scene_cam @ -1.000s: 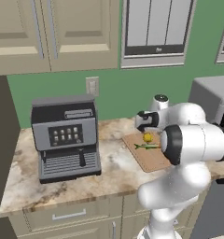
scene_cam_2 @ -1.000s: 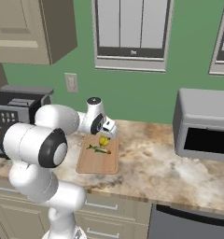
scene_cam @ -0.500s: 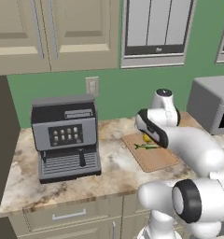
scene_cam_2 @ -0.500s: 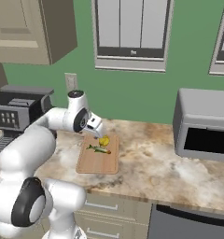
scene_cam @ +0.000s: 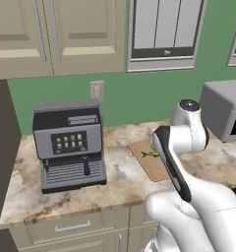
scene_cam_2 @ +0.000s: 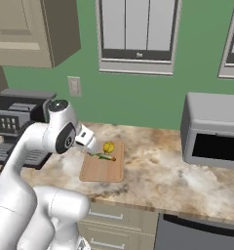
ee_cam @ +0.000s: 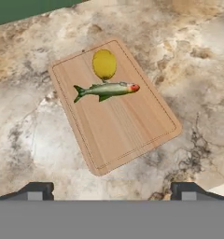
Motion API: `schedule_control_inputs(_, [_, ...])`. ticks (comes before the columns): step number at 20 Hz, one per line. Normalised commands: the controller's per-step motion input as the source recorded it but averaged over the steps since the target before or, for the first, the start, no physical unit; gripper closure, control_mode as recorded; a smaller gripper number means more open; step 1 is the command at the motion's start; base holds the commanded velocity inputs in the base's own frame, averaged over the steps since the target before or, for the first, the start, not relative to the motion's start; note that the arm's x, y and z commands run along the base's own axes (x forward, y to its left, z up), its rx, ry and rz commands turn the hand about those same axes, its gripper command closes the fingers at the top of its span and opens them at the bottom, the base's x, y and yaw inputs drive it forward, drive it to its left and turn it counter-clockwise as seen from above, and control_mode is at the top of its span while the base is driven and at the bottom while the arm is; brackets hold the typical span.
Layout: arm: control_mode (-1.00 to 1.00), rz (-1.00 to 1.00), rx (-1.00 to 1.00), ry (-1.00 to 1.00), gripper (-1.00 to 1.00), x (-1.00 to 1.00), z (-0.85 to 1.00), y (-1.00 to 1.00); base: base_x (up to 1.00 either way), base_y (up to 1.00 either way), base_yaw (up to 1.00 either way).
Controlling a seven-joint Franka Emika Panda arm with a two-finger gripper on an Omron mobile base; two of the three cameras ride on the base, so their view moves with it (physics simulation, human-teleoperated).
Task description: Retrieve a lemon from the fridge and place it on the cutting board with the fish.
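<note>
The yellow lemon [ee_cam: 104, 64] lies on the light wooden cutting board [ee_cam: 128, 130], touching the back of the slim greenish fish [ee_cam: 106, 89]. From the right base view, the lemon [scene_cam_2: 108, 147] sits behind the fish [scene_cam_2: 102, 156] on the board [scene_cam_2: 103, 170]. The left base view shows the board [scene_cam: 150, 165] and fish [scene_cam: 150, 154] partly behind my arm. My gripper [ee_cam: 111, 191] hangs above the board's near end, open and holding nothing, its fingertips [ee_cam: 37, 191] spread wide. The fridge is out of view.
A dark coffee machine [scene_cam: 68, 145] stands on the marble counter [scene_cam: 120, 182] left of the board. A grey microwave [scene_cam_2: 214, 132] sits to the right. Cabinets and a window hang above; the counter's front edge is close below the board.
My arm has drawn back and up from the board, leaving the lemon lying by the fish. The jaws stay wide apart.
</note>
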Motion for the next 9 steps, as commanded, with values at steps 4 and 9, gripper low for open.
schedule_control_inputs(4, [-1.0, 0.0, 0.0, -0.01, -1.0, -0.56, 0.21, 0.0, 0.0, 0.0, 0.0])
schedule_control_inputs(9, [-1.0, -0.01, 0.0, 0.0, -1.0, -0.25, 0.24, 0.0, 0.0, 0.0, 0.0])
